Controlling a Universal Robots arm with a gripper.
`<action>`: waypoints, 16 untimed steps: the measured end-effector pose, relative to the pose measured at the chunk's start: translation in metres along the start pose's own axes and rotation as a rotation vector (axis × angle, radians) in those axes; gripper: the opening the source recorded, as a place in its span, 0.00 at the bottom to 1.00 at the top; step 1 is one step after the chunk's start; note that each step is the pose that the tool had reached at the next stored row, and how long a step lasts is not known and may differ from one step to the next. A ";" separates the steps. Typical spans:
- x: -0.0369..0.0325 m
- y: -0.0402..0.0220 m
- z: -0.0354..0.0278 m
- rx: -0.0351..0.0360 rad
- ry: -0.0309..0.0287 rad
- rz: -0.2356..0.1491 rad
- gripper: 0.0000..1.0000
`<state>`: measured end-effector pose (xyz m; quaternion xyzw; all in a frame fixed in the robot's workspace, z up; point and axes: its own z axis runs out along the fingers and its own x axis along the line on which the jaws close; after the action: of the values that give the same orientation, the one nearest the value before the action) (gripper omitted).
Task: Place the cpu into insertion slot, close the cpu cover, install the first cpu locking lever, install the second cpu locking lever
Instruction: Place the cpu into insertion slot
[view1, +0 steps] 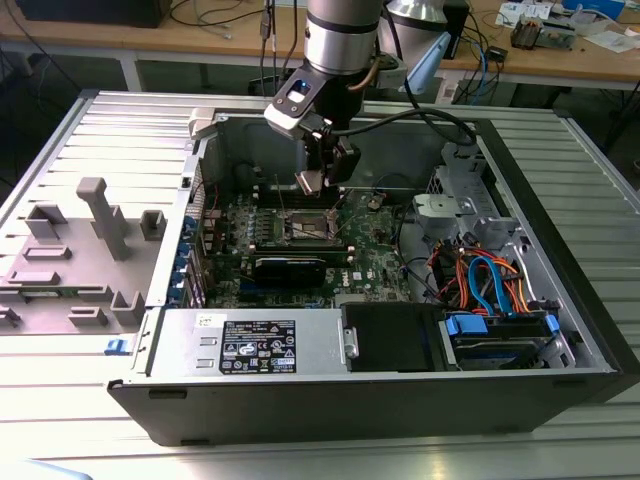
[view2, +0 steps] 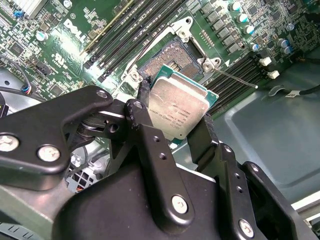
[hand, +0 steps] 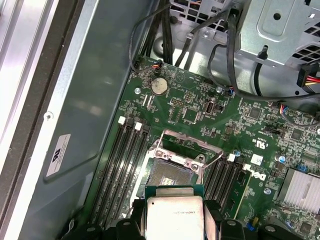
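My gripper (view1: 313, 186) hangs inside the open computer case, shut on the cpu (view1: 308, 182), a flat square chip with a silvery-tan top. In both wrist views the black fingers (view2: 145, 107) clamp the cpu (view2: 180, 106) by two opposite edges. The chip is held tilted, a little above the insertion slot (view2: 172, 56) and apart from it. The insertion slot (hand: 171, 173) lies bare on the green motherboard, its contact field showing. Its cpu cover (hand: 180, 157) is swung up at the slot's far edge. A thin locking lever (view2: 235, 78) stands off the slot's side, unlatched.
Long black memory slots (hand: 125, 165) flank the socket on both sides. Black cables (hand: 220, 45) and a metal drive cage (hand: 280, 30) crowd one end of the case. The case wall (view1: 300, 405) rings the board. A grey fixture tray (view1: 80, 250) lies at the exterior view's left.
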<state>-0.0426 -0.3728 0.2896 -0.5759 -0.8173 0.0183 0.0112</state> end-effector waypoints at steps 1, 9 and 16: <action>0.0000 0.0000 0.0000 0.0000 0.0000 0.001 0.55; 0.0000 0.0000 0.0005 0.0002 0.0004 0.015 0.55; 0.0000 0.0000 0.0012 0.0002 0.0011 0.032 0.55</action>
<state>-0.0426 -0.3728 0.2885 -0.5889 -0.8079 0.0182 0.0114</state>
